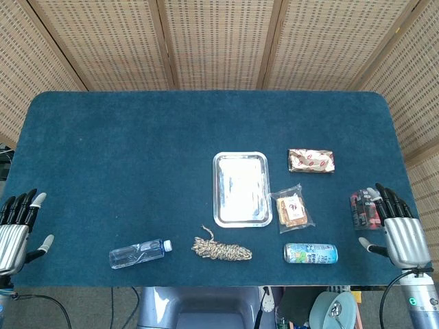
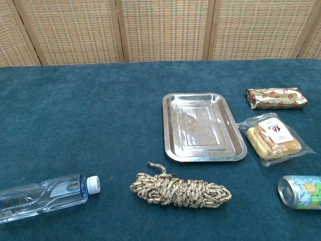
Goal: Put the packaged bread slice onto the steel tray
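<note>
From the head view we see the steel tray (image 1: pixel 240 189) near the middle of the blue table (image 1: pixel 123 151), bare, with the bread packet (image 1: pixel 294 209) lying just to its right, close to the rim but not on it. Further right of the tray our right hand (image 1: pixel 400 229) hovers near the table edge, fingers spread and holding nothing, beside a dark red packet (image 1: pixel 363 210); our left hand (image 1: pixel 17 229) sits far to the tray's left, also spread and empty. A can (image 1: pixel 311 253) lies below the bread, a rope bundle (image 1: pixel 219 248) below the tray, a bottle (image 1: pixel 139 253) further left, and a brown wrapped bar (image 1: pixel 311 160) above the bread. In the chest view neither hand shows; the bread packet (image 2: pixel 271 138) lies just beside the tray's (image 2: pixel 203 155) right rim, with the can (image 2: pixel 301 192) nearby. We judge nothing has begun. The slack plastic wrapper may slip from our fingers, and a reach from the right could knock the can rolling or catch the tray's raised rim and shove it.
</note>
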Available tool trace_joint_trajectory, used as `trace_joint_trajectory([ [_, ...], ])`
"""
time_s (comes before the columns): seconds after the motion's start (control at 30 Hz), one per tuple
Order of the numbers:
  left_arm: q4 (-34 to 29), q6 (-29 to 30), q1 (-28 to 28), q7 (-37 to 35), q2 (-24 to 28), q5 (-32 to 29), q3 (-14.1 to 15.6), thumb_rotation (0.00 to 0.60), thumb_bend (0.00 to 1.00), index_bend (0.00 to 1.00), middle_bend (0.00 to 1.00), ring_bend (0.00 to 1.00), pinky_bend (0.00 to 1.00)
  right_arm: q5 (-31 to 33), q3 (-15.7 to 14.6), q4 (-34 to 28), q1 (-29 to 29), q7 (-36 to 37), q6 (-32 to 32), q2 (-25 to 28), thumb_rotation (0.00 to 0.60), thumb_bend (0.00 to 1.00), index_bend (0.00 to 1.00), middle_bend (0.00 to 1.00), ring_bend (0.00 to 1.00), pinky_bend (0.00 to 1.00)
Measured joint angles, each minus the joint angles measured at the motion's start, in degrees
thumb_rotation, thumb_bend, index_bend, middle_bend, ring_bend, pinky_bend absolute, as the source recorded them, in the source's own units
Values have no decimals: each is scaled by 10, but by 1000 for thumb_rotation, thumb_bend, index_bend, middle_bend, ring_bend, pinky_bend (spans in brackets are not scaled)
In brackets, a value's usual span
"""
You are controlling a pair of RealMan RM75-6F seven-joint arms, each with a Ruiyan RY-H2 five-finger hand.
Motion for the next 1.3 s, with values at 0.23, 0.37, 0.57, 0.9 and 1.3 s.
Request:
trace_joint_trajectory([
  [0.23,-1,-11,-7,2,0,-6,-5,600,317,0,0,0,0,4,2,-1,-1,-1,0,2,600,97,42,0,0,138],
  [0.37,-1,-7,-6,2,-1,-3,-4,600,318,0,0,0,0,2,1,-3,-1,-7,0,2,600,96,42,0,0,139],
  [0.57,-2,-4,-5,3,2,0,-5,600,318,0,0,0,0,3,-1,-9,-3,-13,1,4,600,96,42,0,0,138],
  [0.9,8,-10,-6,-7,0,-8,-5,600,318,0,0,0,0,11,1,-19,10,-33,-24,6,600,96,42,0,0,138],
  [1.3,24,-19,-6,-18,-7,-17,-5,600,317,0,0,0,0,50,8,-37,58,-52,-125,17,600,97,42,0,0,138],
])
